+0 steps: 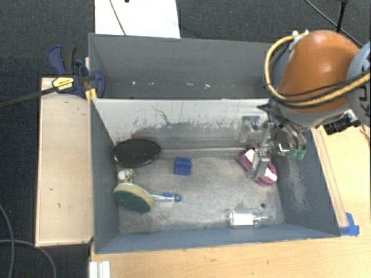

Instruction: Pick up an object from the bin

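Camera view: gripper [262, 167] low at the right side of the bin [191, 68], directly over a purple-and-white object [269, 179]. The object's long axis slants upper-left to lower-right beneath it. Grip open or closed: cannot tell.

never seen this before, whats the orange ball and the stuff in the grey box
The orange ball is a cover on a robot arm's wrist; the arm reaches in from the right. Under it hangs the gripper, its picking claw. One camera looks down into the grey bin. The gripper is at a purple thing on the bin's right side; whether it grips it, I cannot tell. Also on the floor: a black oval, a blue block, a green disc with a handle and a small clear bottle.
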Tool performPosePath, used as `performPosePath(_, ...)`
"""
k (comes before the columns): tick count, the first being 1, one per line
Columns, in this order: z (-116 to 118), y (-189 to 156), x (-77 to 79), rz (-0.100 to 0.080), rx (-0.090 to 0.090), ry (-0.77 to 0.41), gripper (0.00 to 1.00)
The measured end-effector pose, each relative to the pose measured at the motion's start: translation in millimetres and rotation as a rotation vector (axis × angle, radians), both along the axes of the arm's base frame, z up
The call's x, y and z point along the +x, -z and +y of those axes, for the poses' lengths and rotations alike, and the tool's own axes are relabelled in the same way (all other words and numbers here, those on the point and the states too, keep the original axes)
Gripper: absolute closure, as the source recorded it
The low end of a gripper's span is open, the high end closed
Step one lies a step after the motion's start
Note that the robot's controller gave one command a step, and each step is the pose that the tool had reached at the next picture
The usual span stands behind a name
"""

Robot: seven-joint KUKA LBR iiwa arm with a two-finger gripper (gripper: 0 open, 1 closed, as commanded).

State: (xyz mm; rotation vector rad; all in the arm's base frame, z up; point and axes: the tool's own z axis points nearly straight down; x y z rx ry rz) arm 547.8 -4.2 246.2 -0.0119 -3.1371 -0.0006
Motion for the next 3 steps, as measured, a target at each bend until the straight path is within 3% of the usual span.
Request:
performPosePath(1,-74,177,21.5,-0.013,0.001,0.142,0.0)
performPosePath(2,-142,144,34.3,-0.012,-0.004,0.241,0.0)
performPosePath(3,-137,145,35.2,-0.011,-0.001,0.468,0.0)
